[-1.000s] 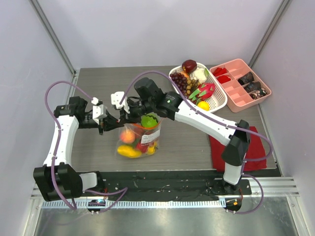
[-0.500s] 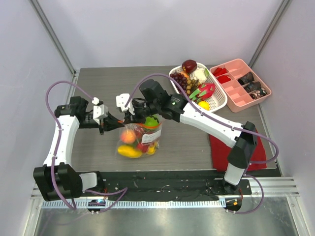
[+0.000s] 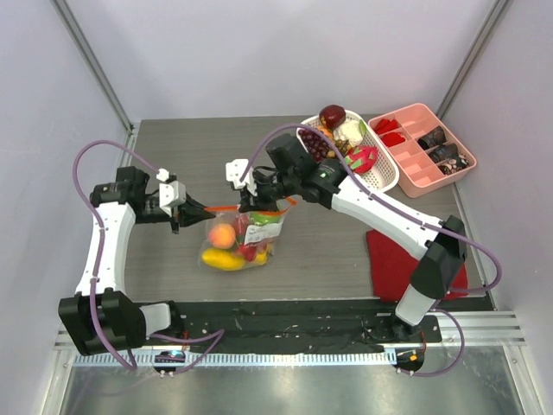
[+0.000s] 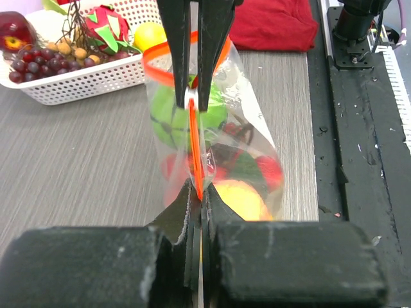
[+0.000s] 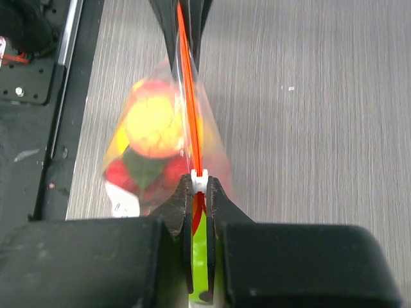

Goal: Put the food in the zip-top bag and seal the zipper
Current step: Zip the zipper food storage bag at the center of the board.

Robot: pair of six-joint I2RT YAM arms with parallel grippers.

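Clear crinkly zip-top bag, centre-left, upright, bulging with food: orange, yellow, red and green pieces. Orange-red zipper on top, taut left to right.

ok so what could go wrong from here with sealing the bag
1. Past the right hand, the zipper loops open; stopping here leaves the zip-top bag unsealed.
2. The green piece sits right under that hand and might jam the zipper.
3. If the left hand slips, the taut zipper goes slack.
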